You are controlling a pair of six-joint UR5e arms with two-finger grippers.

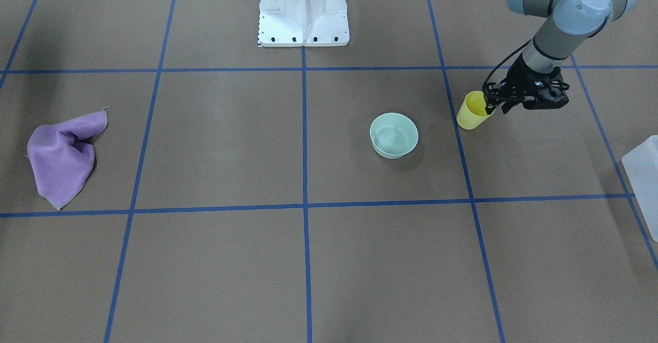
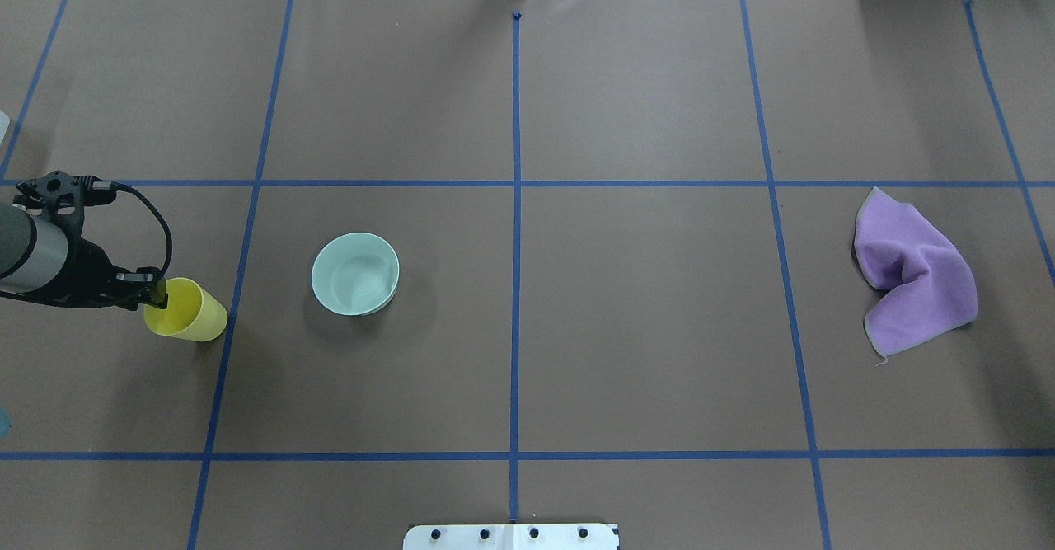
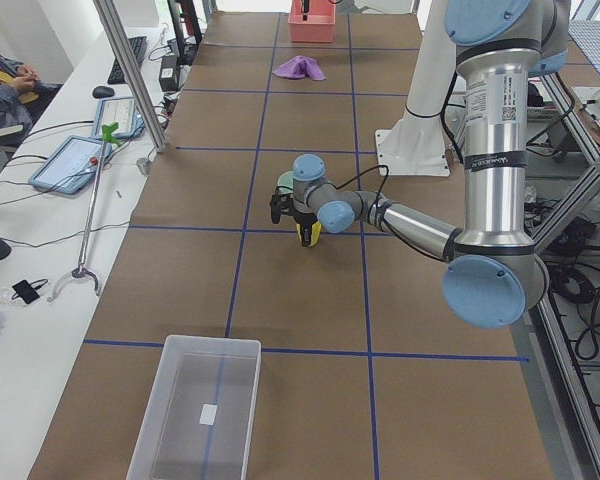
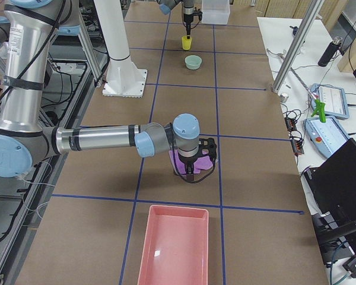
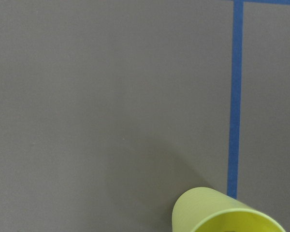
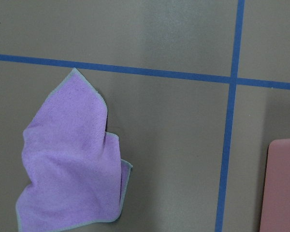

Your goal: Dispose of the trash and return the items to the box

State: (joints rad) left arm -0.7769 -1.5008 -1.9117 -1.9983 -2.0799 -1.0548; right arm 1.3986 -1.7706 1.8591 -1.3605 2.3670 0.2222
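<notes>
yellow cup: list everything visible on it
The yellow cup is a plain tapered tumbler, smooth matte plastic by the look, and it appears empty. It stands about upright, mouth up, close beside a blue tape line. The left gripper pinches its rim from above, one finger inside the mouth. The mint bowl sits apart from it. Whether the cup is lifted or resting cannot be told.

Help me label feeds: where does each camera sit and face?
Front-facing: across table, facing pedestal; left arm.
Overhead: behind robot, looking down; left arm.
Exterior left: left table end, by box; left arm near.
Exterior right: right end; right arm near.
Left wrist: above yellow cup.
Right wrist: above purple cloth.
Front-facing and overhead share the bowl.
</notes>
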